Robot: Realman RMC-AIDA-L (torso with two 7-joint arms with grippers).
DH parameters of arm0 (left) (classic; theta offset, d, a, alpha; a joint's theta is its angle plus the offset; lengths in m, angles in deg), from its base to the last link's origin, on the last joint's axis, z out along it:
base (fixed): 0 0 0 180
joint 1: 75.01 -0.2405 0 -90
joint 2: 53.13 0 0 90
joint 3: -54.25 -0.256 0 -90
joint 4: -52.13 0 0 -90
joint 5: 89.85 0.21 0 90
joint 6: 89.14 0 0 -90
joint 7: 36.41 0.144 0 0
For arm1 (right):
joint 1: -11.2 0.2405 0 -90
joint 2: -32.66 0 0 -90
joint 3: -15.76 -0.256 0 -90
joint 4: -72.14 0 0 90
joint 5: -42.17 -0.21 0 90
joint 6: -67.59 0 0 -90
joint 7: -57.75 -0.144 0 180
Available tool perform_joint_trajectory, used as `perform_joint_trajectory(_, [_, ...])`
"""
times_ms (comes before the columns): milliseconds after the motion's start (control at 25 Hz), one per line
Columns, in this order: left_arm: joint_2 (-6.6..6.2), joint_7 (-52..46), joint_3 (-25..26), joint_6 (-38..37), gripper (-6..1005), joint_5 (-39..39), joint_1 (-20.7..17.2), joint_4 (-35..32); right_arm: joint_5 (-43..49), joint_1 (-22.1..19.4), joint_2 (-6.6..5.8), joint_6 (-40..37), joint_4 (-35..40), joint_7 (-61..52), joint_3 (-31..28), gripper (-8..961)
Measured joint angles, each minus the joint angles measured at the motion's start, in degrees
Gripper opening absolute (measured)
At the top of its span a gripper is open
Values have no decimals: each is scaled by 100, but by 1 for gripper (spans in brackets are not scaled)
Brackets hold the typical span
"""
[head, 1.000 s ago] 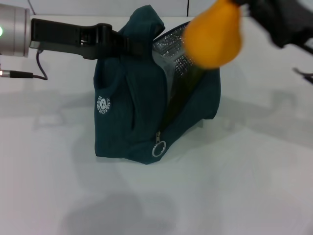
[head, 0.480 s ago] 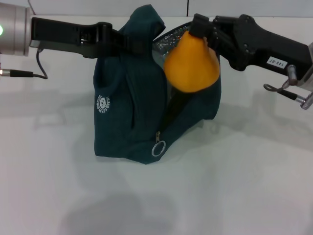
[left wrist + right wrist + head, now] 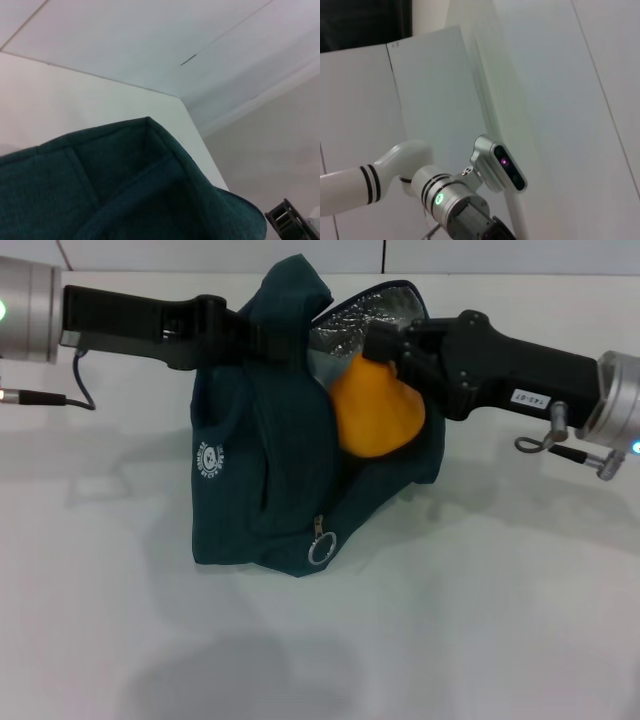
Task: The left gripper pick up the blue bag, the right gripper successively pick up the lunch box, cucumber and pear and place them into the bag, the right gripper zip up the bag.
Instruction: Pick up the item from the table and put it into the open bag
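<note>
The blue bag stands on the white table with its mouth open, showing silver foil lining. My left gripper is shut on the bag's top edge and holds it up; the bag's fabric fills the lower part of the left wrist view. My right gripper is shut on the yellow-orange pear by its top and holds it in the bag's mouth, partly below the rim. The lunch box and cucumber are out of view. The ring zipper pull hangs low at the bag's front.
The white table spreads around the bag. A black cable lies at the left under my left arm. The right wrist view shows my left arm's silver cylinder with a green light and a wall.
My right gripper has brought the pear down and to the left, from above the bag into its open mouth. The left gripper and bag have stayed put.
</note>
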Motion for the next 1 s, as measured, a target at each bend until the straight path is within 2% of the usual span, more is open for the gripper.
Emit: perform_joint_trajectory(1000, [-43, 17, 28, 23, 43, -14, -35, 37, -179, 116, 0, 428, 107, 60, 440, 79])
